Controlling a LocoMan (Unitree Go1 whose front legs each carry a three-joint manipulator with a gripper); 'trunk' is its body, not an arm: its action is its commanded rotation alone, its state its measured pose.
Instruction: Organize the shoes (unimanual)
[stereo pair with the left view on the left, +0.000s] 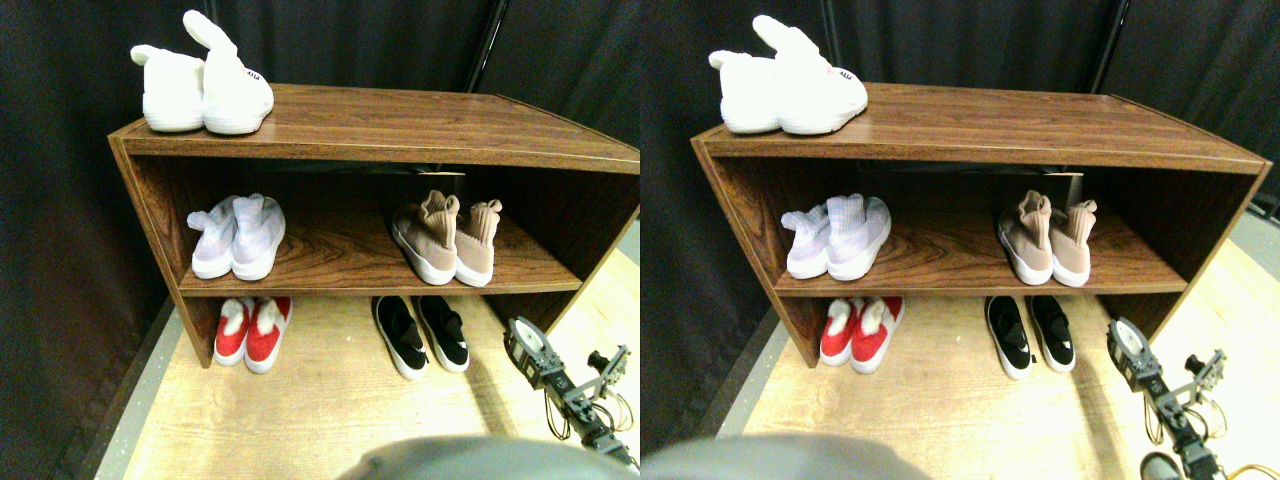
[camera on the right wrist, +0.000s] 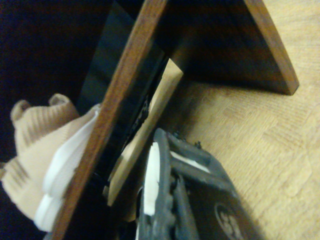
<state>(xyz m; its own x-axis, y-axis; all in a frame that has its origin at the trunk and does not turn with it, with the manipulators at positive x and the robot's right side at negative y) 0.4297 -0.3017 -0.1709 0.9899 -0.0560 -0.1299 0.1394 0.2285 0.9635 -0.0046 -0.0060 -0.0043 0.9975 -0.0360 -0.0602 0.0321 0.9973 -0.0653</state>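
Hovering low over the floor, the right gripper (stereo pair with the left view on the left: 530, 345), whose jaw state I cannot tell, has the black slip-ons (stereo pair with the left view on the left: 422, 335) just beside it and the tan knit sneakers (stereo pair with the left view on the left: 450, 240) above on the shelf (stereo pair with the left view on the left: 350, 285), whose edge it risks striking.

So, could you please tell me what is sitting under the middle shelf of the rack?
On the floor under the middle shelf sit red slippers and the black slip-ons, side by side. Farther back is shadowed and cannot be seen.

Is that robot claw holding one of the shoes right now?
No. The gripper hangs over the floor right of the black slip-ons, touching no shoe.
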